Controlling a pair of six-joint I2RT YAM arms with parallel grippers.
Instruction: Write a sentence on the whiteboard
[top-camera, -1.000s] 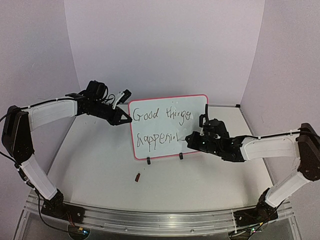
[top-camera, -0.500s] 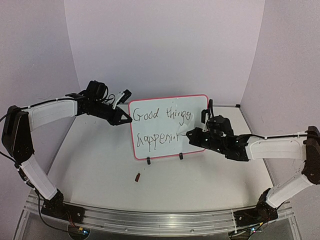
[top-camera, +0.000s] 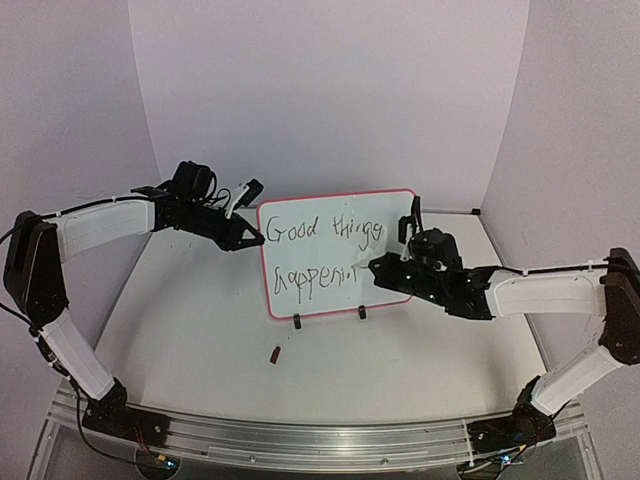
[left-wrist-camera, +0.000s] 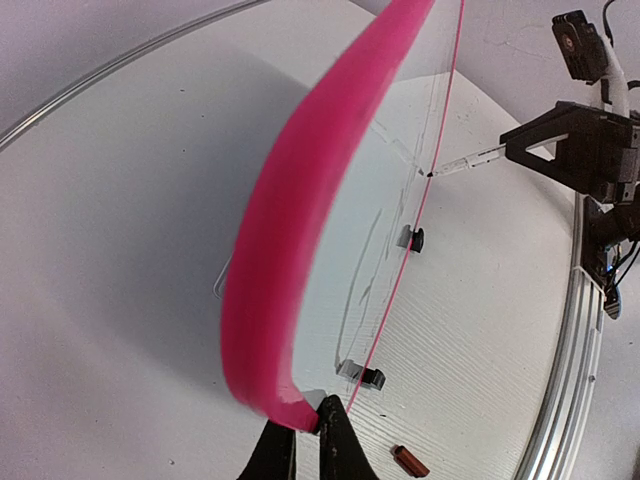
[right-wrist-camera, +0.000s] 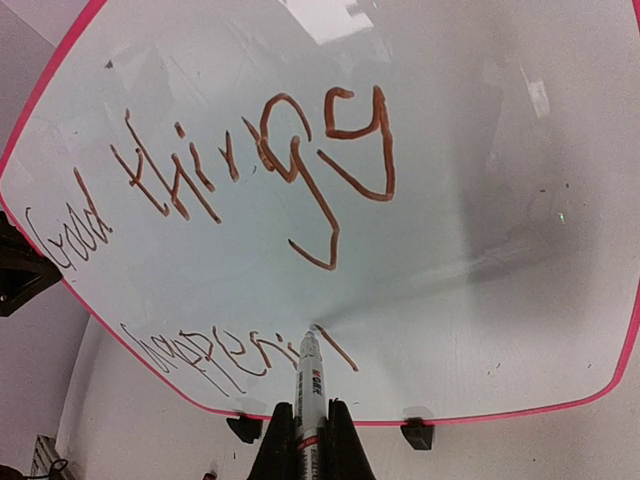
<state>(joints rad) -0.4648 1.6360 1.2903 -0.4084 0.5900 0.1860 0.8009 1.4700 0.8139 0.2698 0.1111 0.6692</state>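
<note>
The whiteboard (top-camera: 345, 300) stands upright on two black clip feet (top-camera: 296, 322), its pink frame around glossy white. The sentence (top-camera: 325, 232) reads "Good things" above an unfinished "happeni…" line. My left gripper (top-camera: 257, 240) is shut on the board's left edge; the left wrist view shows the fingertips (left-wrist-camera: 335, 420) pinching the pink frame (left-wrist-camera: 300, 200). My right gripper (top-camera: 377, 268) is shut on a white marker (right-wrist-camera: 308, 385). The marker tip touches the board at the end of the second line (right-wrist-camera: 240, 350).
A small reddish-brown marker cap (top-camera: 275, 353) lies on the white table in front of the board, and it also shows in the left wrist view (left-wrist-camera: 410, 461). A metal rail (top-camera: 300, 435) runs along the near table edge. Lilac walls close in the back and sides.
My right gripper rose and shifted slightly along the second line with the marker, and a new stroke stands after "happeni". The left arm and the board have not moved.
</note>
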